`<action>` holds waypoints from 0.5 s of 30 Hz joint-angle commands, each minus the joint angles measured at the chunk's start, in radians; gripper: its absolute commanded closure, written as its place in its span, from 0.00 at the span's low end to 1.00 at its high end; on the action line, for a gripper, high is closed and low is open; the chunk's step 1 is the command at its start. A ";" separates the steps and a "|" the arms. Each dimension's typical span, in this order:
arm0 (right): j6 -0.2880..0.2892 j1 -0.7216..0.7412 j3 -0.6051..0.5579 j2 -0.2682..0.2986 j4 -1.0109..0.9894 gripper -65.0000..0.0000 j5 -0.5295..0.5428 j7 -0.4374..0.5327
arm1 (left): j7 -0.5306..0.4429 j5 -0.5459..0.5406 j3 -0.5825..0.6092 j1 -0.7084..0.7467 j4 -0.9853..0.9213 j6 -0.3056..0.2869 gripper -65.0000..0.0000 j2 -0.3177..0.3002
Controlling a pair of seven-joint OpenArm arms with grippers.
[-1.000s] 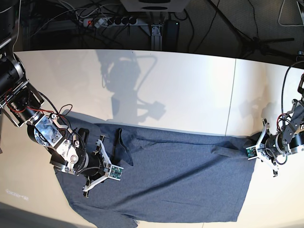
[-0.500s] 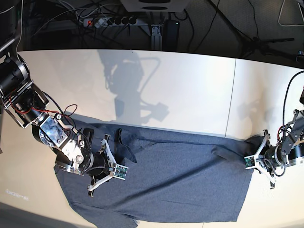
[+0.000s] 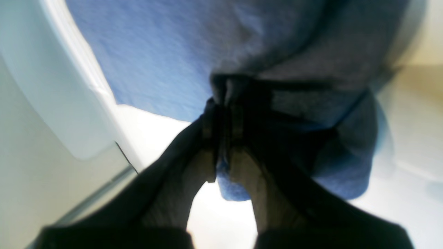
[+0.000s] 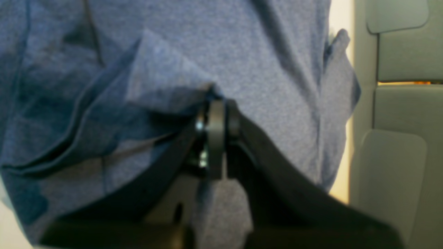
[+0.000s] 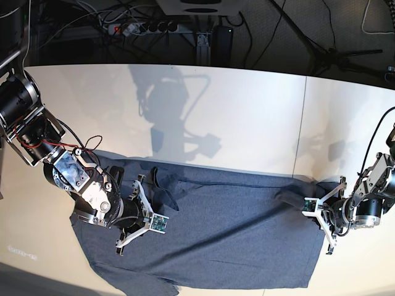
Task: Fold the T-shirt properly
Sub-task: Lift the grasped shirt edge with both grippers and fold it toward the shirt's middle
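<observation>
Lying across the lower half of the white worktop (image 5: 247, 117), the blue-grey T-shirt (image 5: 228, 234) is spreading flat from about 9 o'clock to 3 o'clock in the base view, its front edge running along the near edge of the frame toward 6 o'clock. A dark upright fold of cloth is standing at roughly 10 o'clock from the shirt's middle.

The right gripper (image 5: 150, 220), at 9 o'clock in the base view, is holding a pinched fold up over that left part of the shirt. In the right wrist view the right gripper (image 4: 216, 114) is showing its fingers (image 4: 238, 121) drawn tight together, pinching a folded flap of the T-shirt (image 4: 270, 62) whose layered hems are bunching toward 9 o'clock.

The left gripper (image 5: 316, 213), at 3 o'clock in the base view, is sitting at the shirt's right edge, where the cloth is puckering into a small ridge. In the left wrist view the left gripper (image 3: 223, 114) is holding its fingers (image 3: 238, 121) narrow, nipping a gathered corner of the T-shirt (image 3: 166, 58), with a lobe of cloth hanging below them toward 6 o'clock over the pale worktop (image 3: 415, 193).

A power strip (image 5: 145, 27) and cables are lying beyond the worktop at 12 o'clock.
</observation>
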 commanded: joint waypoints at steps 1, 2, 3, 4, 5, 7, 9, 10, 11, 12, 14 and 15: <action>0.095 0.040 0.010 0.003 0.006 1.00 0.004 0.013 | -0.003 -0.003 -0.002 -0.046 0.007 0.023 0.88 0.002; 0.095 0.040 0.010 0.003 0.005 1.00 0.004 0.013 | -0.003 -0.004 0.007 -0.054 0.007 0.023 0.88 0.011; 0.095 0.040 0.010 0.003 0.003 1.00 0.004 0.012 | -0.003 -0.004 0.011 -0.058 0.006 0.023 0.88 0.020; 0.094 0.039 0.010 0.003 0.001 1.00 0.004 0.013 | -0.003 -0.006 0.013 -0.060 0.006 0.022 0.88 0.026; 0.094 0.040 0.010 0.003 -0.002 1.00 0.004 0.012 | -0.003 -0.007 0.013 -0.060 0.005 0.021 0.88 0.031; 0.095 0.040 0.010 0.004 -0.010 1.00 0.004 0.012 | -0.003 -0.014 0.013 -0.059 -0.001 0.019 0.88 0.036; 0.094 0.040 0.010 0.003 -0.018 1.00 0.004 0.013 | -0.003 -0.044 0.013 -0.059 -0.016 0.015 0.87 0.036; 0.094 0.040 0.010 0.003 -0.020 1.00 0.004 0.013 | -0.003 -0.057 0.013 -0.060 -0.025 0.015 0.84 0.036; 0.094 0.039 0.010 0.003 -0.022 1.00 0.004 0.013 | -0.002 -0.062 0.013 -0.060 -0.036 0.016 0.76 0.036; 0.094 0.039 0.010 0.003 -0.023 1.00 0.004 0.013 | 0.001 -0.074 0.013 -0.059 -0.047 0.016 0.66 0.036; 0.093 0.040 0.010 0.003 -0.023 1.00 0.010 0.018 | 0.008 -0.114 0.013 -0.059 -0.070 0.018 0.46 0.036; 0.093 0.040 0.010 0.003 -0.023 1.00 0.025 0.021 | 0.023 -0.141 0.013 -0.059 -0.079 0.032 0.41 0.036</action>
